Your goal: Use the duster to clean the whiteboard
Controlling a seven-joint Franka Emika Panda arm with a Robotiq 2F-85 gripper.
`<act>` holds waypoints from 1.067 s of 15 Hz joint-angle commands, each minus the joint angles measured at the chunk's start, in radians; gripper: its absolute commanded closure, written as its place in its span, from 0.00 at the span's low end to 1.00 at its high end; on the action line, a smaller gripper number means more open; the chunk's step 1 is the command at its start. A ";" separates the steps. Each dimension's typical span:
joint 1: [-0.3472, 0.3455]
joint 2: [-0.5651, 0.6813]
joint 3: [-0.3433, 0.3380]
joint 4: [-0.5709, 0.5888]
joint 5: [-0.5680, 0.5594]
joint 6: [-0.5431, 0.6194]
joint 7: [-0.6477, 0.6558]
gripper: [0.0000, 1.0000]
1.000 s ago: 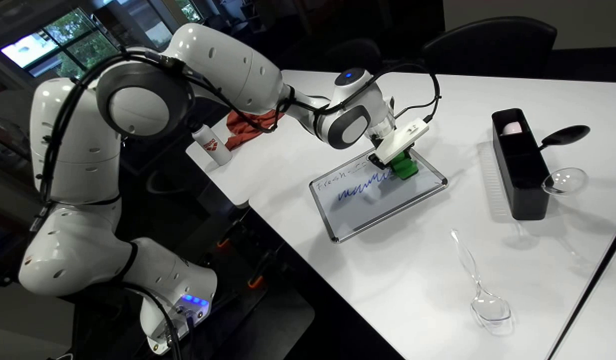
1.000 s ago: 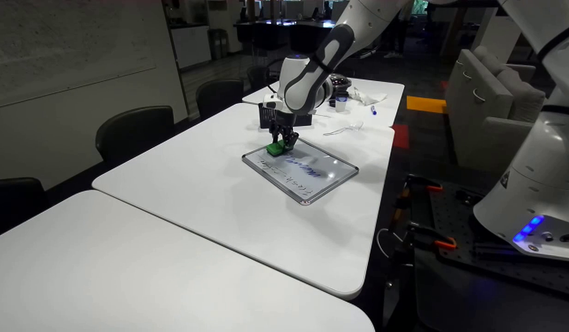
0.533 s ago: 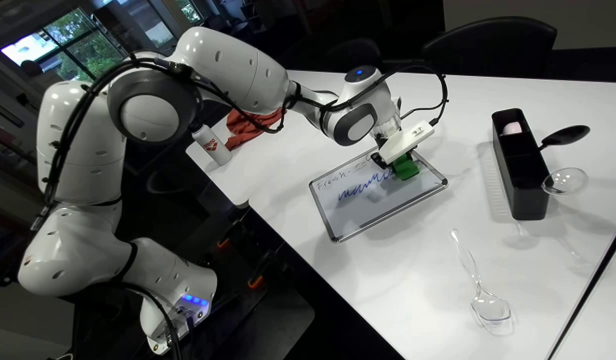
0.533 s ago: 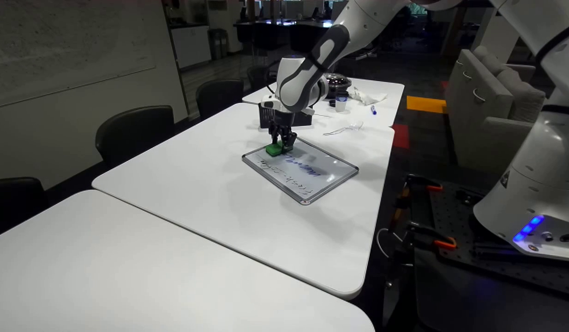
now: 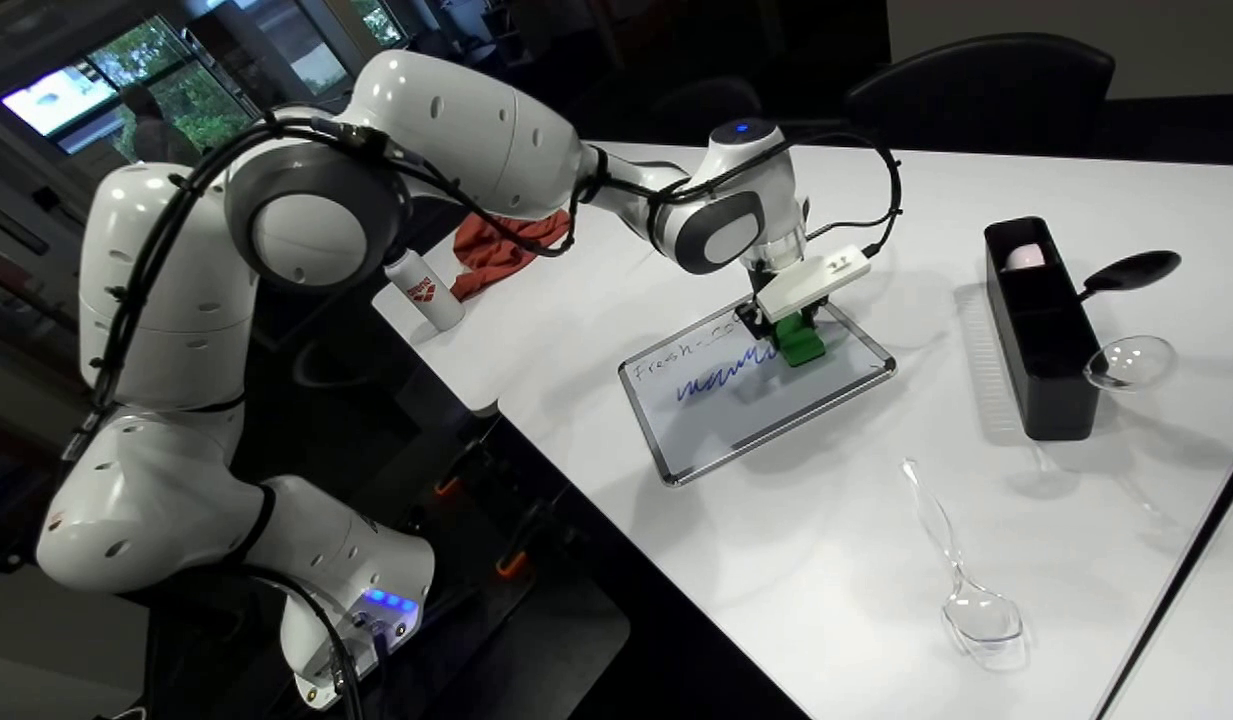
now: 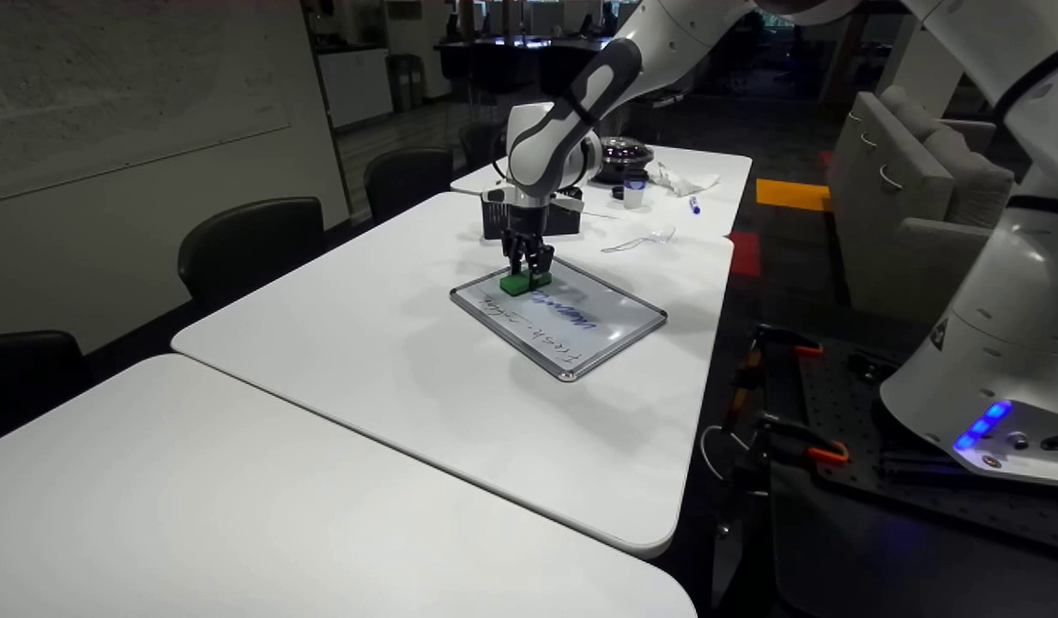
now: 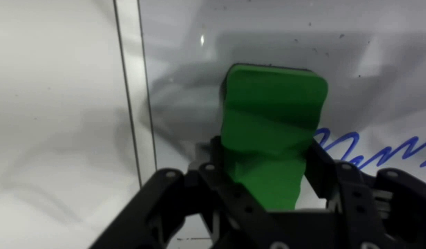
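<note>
The green duster [image 5: 801, 342] lies over the far-right part of the whiteboard [image 5: 716, 430], which rests on the white table. My gripper [image 7: 264, 148] is shut on the duster's narrower middle, one finger on each side, in the wrist view. The duster [image 6: 520, 282] looks flat on the board in an exterior view; whether it presses on it I cannot tell. Blue scribbles [image 5: 726, 377] run from beside the duster toward the board's other end, and show right of the duster [image 7: 275, 114] in the wrist view. Dark handwriting [image 5: 666, 362] runs along one edge. The surface under the duster is hidden.
A long black box [image 5: 1041, 330] holds a black spoon [image 5: 1136, 270] and a pinkish item [image 5: 1024, 257]. A clear spoon [image 5: 981, 612] lies on the table. A white bottle [image 5: 426, 290] and red cloth [image 5: 496, 258] lie near the arm. A blue marker [image 6: 694, 204] lies farther off.
The gripper has shifted slightly with the duster in it, a little toward the blue scribble, and its wrist stands more upright. The scribble looks much the same. The whiteboard has not moved.
</note>
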 commanded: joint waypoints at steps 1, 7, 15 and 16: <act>0.019 0.014 -0.009 -0.008 0.019 -0.033 -0.027 0.67; 0.034 -0.006 -0.015 -0.081 0.011 0.019 -0.031 0.67; 0.048 -0.081 -0.017 -0.256 0.008 0.108 -0.020 0.67; 0.046 -0.097 -0.016 -0.287 0.010 0.123 -0.020 0.67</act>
